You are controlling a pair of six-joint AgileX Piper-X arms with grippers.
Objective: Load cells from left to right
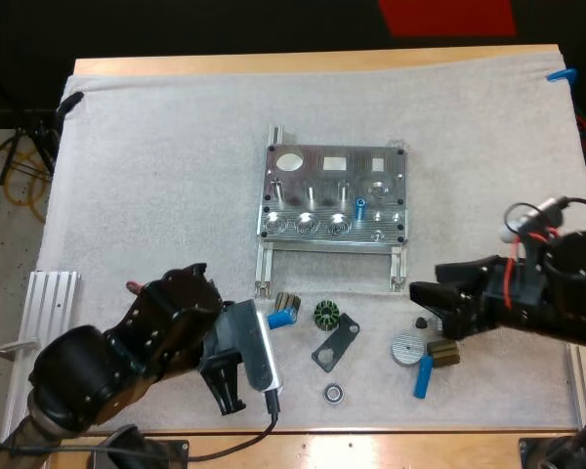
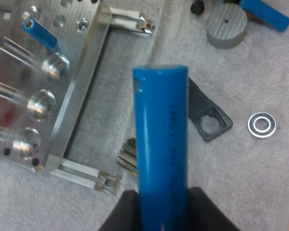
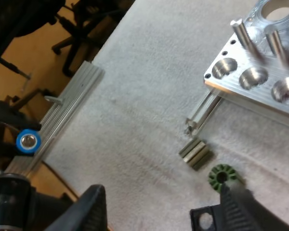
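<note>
Because cells load left to right, left fingers (image 2: 116, 217) clamp a blue cell (image 2: 161, 144) near the bench's (image 1: 391, 446) front edge, likely bound for the fixture (image 1: 332, 186), while right fingers (image 3: 89, 209) hang apart, empty.

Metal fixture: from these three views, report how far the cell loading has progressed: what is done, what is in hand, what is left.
Done: one blue piece stands in the metal fixture. In hand: the left gripper is shut on a blue cylinder, not yet at the fixture. Left: the three round front pockets look empty, and a second blue cylinder lies on the mat by the open right gripper.
</note>
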